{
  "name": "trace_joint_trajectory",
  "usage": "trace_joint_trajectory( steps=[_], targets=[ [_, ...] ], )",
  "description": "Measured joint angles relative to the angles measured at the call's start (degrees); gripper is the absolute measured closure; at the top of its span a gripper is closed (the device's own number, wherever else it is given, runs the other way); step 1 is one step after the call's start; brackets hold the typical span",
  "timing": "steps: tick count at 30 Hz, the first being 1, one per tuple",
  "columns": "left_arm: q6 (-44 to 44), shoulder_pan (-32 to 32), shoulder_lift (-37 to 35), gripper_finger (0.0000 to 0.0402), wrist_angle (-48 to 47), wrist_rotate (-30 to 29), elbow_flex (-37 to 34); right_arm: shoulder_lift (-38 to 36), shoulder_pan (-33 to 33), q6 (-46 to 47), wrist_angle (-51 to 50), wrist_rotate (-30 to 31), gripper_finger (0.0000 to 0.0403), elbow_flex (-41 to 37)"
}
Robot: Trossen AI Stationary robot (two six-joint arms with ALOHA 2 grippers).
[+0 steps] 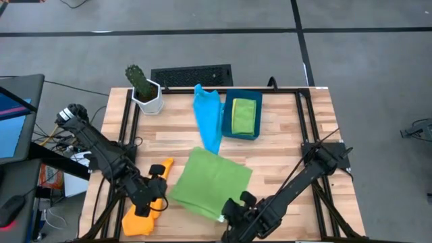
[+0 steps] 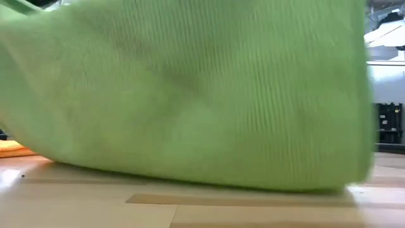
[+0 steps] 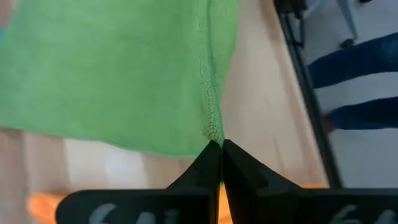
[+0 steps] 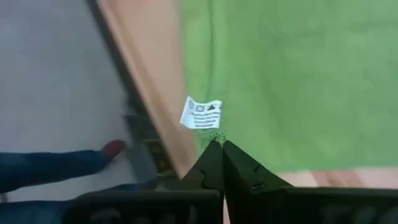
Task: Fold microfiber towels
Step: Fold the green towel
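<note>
Two dark jointed arms are seen over the table [image 1: 283, 128]. Each gripper, left [image 3: 221, 146] and right [image 4: 219, 144], is formed by two black tapered fingers.

Green towel [image 2: 190, 88]: soft matt cloth with a fine ribbed knit, stitched hem, and a white printed label [image 4: 201, 114]. Counter [image 1: 283, 135]: smooth pale wood planks with a faint sheen. Hand fingers [image 3: 211, 171]: matt black plastic. Bin [image 1: 226, 121]: rigid dark blue plastic.

Folded towel [image 1: 244, 116] in bin [image 1: 226, 128] (plant [image 1: 143, 88] to its left).
</note>
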Motion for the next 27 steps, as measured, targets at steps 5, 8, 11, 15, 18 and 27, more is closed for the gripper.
trace_joint_trajectory(
  steps=[5, 8, 11, 15, 18, 27],
  targets=[
    [6.2, 4.7, 0.0, 0.0401, 0.1, -1.4, -0.7, -0.9, 0.3, 2.0, 0.1, -0.2, 0.038, -6.0],
    [8.6, 8.3, 0.0, 0.0401, 0.7, -1.3, -2.9, -0.9, 0.1, 1.9, 0.6, -0.5, 0.0374, -8.3],
    [11.0, 11.9, 0.0, 0.0401, 2.4, -1.4, -5.9, -0.9, -0.9, 1.8, 0.6, -1.1, 0.0378, -10.1],
    [13.3, 17.0, 0.0, 0.0401, 2.9, -1.9, -8.3, -1.3, -2.2, -0.6, -0.8, -1.0, 0.0386, -10.4],
    [16.7, 20.5, 0.0, 0.0401, 3.0, -2.0, -8.6, -1.6, -3.7, -4.3, -1.9, -1.0, 0.0383, -10.3],
    [23.2, 29.5, 0.0, 0.0401, 5.1, 0.8, -8.6, -2.9, -7.5, -11.5, -7.3, -1.4, 0.0389, -10.5]
  ],
)
